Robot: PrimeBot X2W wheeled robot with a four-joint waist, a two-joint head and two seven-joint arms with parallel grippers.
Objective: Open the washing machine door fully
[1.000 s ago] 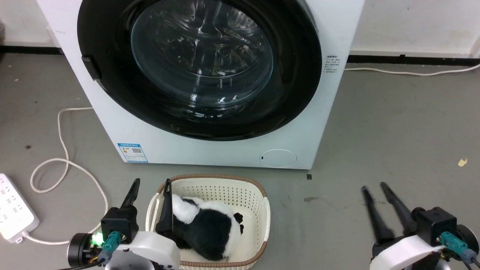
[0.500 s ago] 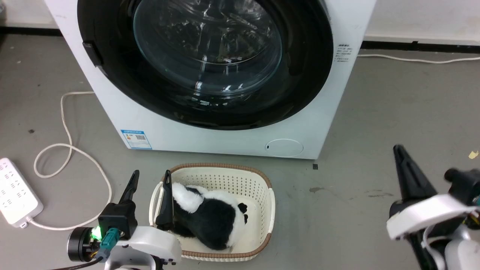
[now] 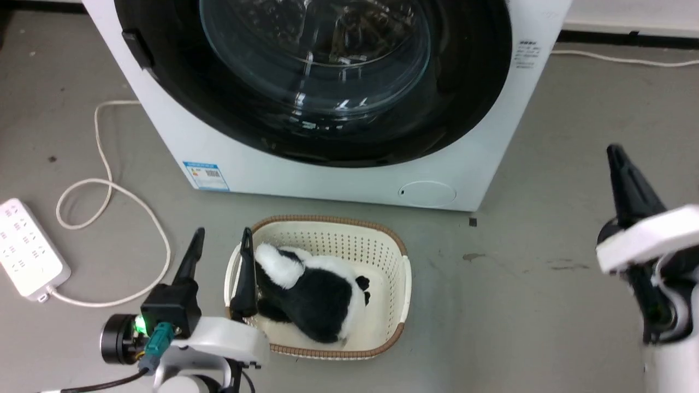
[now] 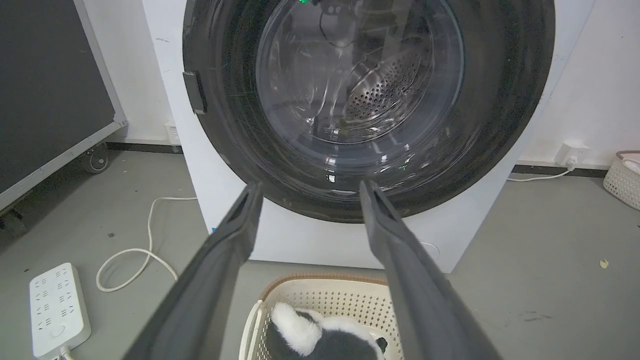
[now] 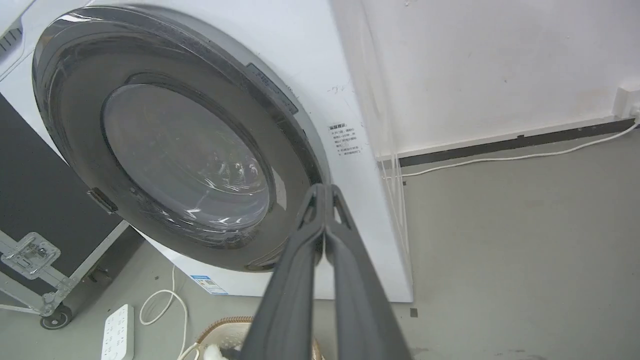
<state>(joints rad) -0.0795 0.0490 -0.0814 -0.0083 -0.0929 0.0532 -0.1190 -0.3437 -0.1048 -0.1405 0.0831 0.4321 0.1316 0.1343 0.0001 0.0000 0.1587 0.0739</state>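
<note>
Right fingers pinched to a point, door still closed

My right gripper [image 3: 617,154] is clenched on nothing and raised beside the machine's right front corner. I judge that the single narrow tip suits hooking a door edge better than spread jaws would. My left gripper [image 3: 224,234] hangs released and wide, low by the basket [image 3: 333,221] with the plush panda [image 3: 317,300], clear of the work. The washing machine door [image 3: 327,82] fills the machine's front and lies flush against it. It is a glossy black ring around bulging clear glass, with a small dark tab [image 3: 134,46] on its left edge.
</note>
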